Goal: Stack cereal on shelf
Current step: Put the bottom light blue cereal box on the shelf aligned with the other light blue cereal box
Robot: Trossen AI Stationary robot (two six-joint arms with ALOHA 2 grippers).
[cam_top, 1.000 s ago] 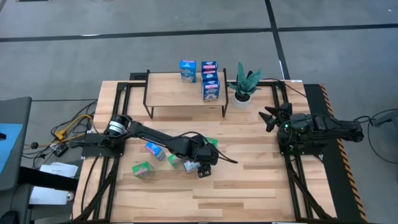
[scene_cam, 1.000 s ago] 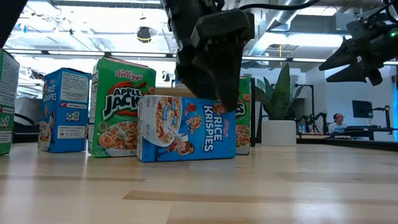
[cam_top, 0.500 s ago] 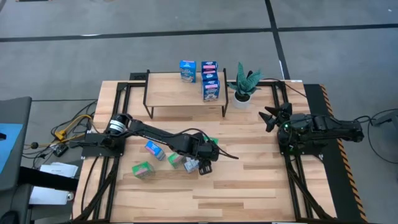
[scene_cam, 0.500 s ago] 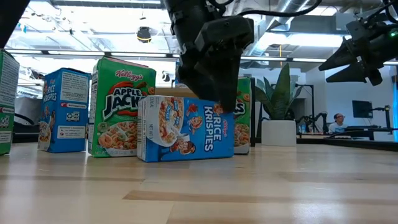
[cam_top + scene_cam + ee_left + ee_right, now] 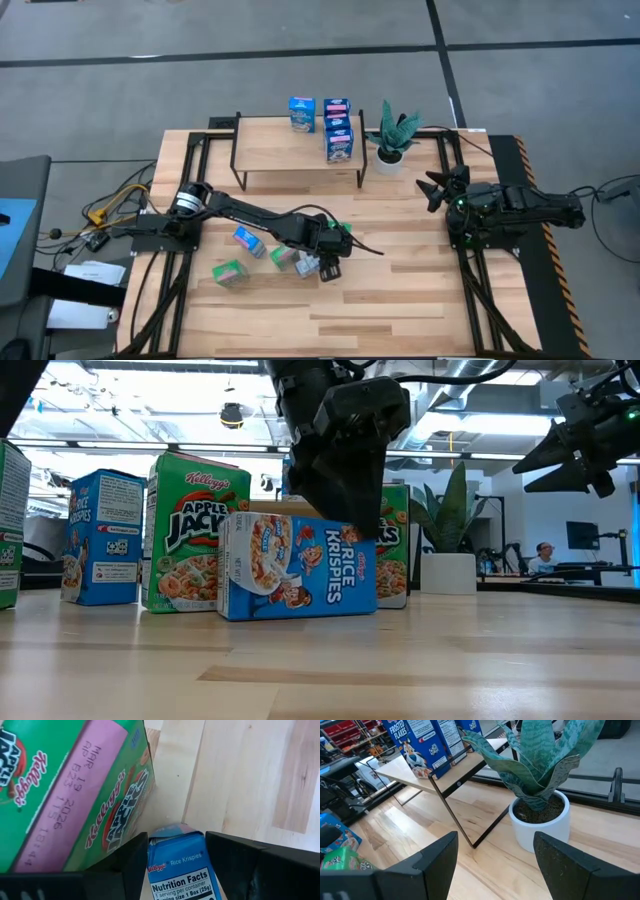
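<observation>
Blue Rice Krispies box (image 5: 181, 870) sits between the left gripper (image 5: 176, 865) fingers — green Apple Jacks box (image 5: 65, 785) beside.

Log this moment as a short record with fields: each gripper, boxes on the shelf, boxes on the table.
left gripper: fingers on either side of the blue Rice Krispies box, at mid-table
right gripper: open, waiting at the table's right side
light-wood shelf: four blue cereal boxes standing on it
table: green Apple Jacks box beside the Rice Krispies box
</observation>
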